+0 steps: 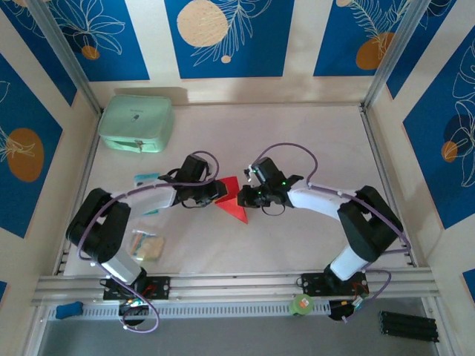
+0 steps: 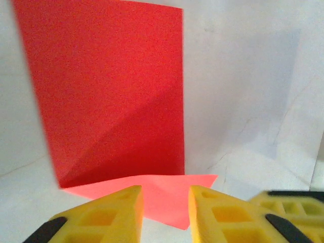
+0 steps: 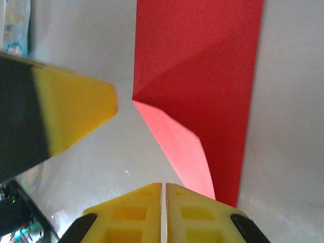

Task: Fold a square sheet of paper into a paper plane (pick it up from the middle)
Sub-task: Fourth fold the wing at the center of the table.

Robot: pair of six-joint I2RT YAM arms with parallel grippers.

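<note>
The square sheet of paper (image 1: 232, 202) is bright red and lies part-folded mid-table between both grippers, with a pointed corner toward the near edge. In the left wrist view one part of the paper (image 2: 109, 91) stands up with a diagonal crease. A paler flap is folded up off the table by my left gripper (image 2: 166, 205), whose yellow fingers stand apart on either side of it. My right gripper (image 3: 163, 202) is shut with nothing between its fingers, just beside the paper's (image 3: 202, 91) near edge. The left gripper's fingertip (image 3: 76, 109) shows at the left of the right wrist view.
A mint-green case (image 1: 136, 123) sits at the back left. Small pale packets (image 1: 146, 245) lie by the left arm, and another packet (image 1: 146, 178) lies behind it. A green round object (image 1: 301, 302) sits on the front rail. Patterned walls enclose the white table (image 1: 312, 148).
</note>
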